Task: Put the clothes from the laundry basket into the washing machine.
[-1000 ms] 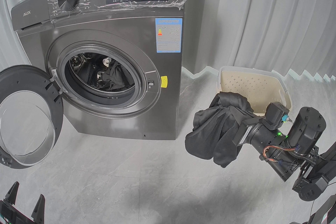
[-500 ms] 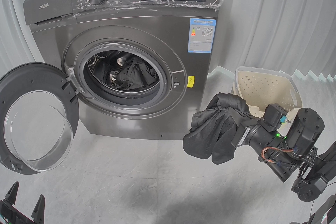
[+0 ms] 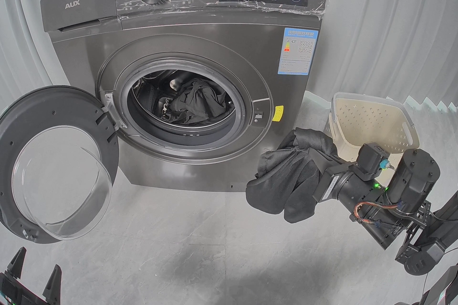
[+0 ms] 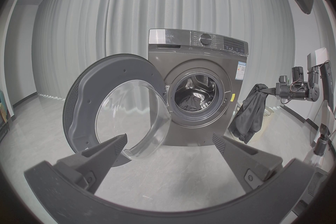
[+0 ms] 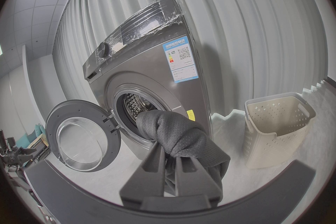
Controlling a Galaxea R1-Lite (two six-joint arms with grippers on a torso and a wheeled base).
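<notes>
The right gripper (image 5: 169, 153) has its fingers clenched on a dark garment (image 3: 286, 172) that hangs from them above open floor (image 3: 191, 234). The left gripper (image 4: 168, 139) is spread, holding nothing. Beyond the right fingers, the washing machine (image 3: 191, 34) has its door (image 3: 52, 106) swung wide and dark clothes (image 3: 198, 101) in its drum. The laundry basket (image 3: 372, 96) stands behind the garment, beside the machine.

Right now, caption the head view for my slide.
Right gripper holds a dark grey garment beside the cream perforated laundry basket, short of the open silver washing machine.
</notes>
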